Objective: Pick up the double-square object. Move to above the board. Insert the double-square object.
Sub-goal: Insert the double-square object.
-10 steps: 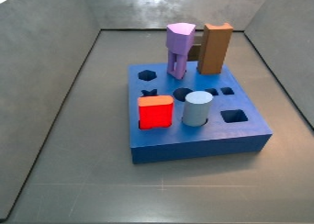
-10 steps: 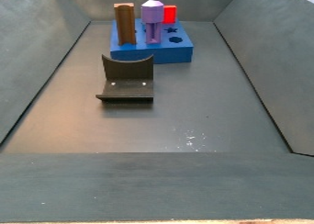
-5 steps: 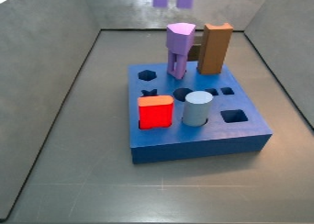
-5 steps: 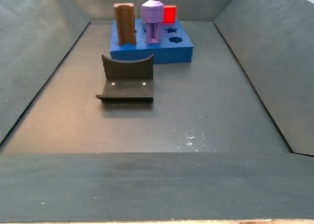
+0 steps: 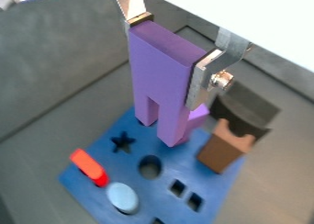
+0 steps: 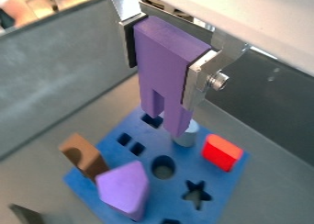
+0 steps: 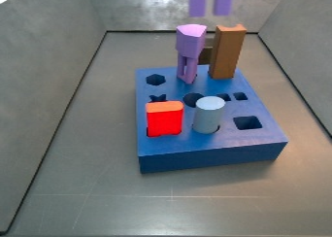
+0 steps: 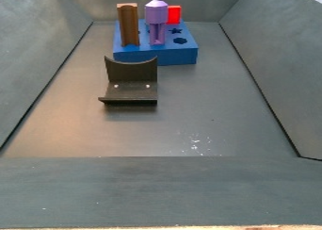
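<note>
We are holding the double-square object (image 5: pixel 168 79), a smooth matte light-purple block with a notched, two-legged lower end, high above the board (image 5: pixel 135 173); in a side view only its lower tips (image 7: pixel 213 0) are showing at the frame's upper edge. The gripper (image 6: pixel 167 51) is gripping it, silver plates closed against its opposite faces.

We are judging the descent as the risky part: if the stepped profile is arriving slightly turned or offset, it could be catching on the hole's rim and tilting in the pads. The tall purple peg (image 7: pixel 191 52) and brown block (image 7: pixel 230 50) are crowding the blue slab's far side, across from the red block (image 7: pixel 165 118) and grey cylinder (image 7: pixel 209 115).
</note>
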{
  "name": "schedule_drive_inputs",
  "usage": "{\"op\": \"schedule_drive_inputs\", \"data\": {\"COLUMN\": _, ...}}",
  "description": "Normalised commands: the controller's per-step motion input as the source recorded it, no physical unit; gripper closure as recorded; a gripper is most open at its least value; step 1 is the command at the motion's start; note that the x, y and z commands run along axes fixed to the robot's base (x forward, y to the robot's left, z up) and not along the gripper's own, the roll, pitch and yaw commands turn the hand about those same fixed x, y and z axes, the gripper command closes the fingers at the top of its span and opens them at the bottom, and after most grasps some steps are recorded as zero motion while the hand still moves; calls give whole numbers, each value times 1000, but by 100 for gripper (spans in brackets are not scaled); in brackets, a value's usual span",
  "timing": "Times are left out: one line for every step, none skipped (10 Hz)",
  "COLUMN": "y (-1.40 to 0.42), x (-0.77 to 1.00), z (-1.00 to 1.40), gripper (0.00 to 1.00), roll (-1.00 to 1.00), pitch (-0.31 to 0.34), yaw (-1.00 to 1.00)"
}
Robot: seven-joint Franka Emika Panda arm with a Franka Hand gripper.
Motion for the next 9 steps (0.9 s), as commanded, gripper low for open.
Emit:
{"op": "schedule_drive_inputs", "data": {"y": -34, "x": 846, "z": 71, "gripper": 100, "roll": 423, "pitch": -446, "yaw": 29}}
{"op": "schedule_drive_inputs", "data": {"y": 0, "x": 834, "z": -26, "gripper": 100, "roll": 291, "pitch": -163, "yaw": 149}}
{"op": "schedule_drive_inputs", "data": {"y": -109, "x": 157, "z": 0, "gripper": 100, "roll": 574, "pitch": -29, "yaw": 29}}
{"op": "schedule_drive_inputs", "data": {"y": -80, "x": 23, "z": 0, "gripper": 100, "roll": 74, "pitch": 103, "yaw": 0}}
{"op": "schedule_drive_inputs", "data": {"y": -6, "x": 0, "z": 0, "gripper": 100, "roll": 46, "pitch": 0, "yaw": 0}}
{"op": "schedule_drive_inputs", "data": {"y": -140, "x": 37, "z": -29, "gripper": 100, "roll": 0, "pitch": -34, "yaw": -94}}
{"op": "schedule_drive_inputs", "data": {"y": 0, "x": 960, "z": 0, "gripper": 100, "roll": 111, "pitch": 500, "yaw": 74}}
{"op": "schedule_drive_inputs", "data": {"y": 0, "x": 963, "z": 0, "gripper": 100, "roll": 106, "pitch": 503, "yaw": 129}}
{"op": "schedule_drive_inputs", "data": {"y": 0, "x": 934, "z": -63, "gripper": 100, "roll": 120, "pitch": 566, "yaw": 154}}
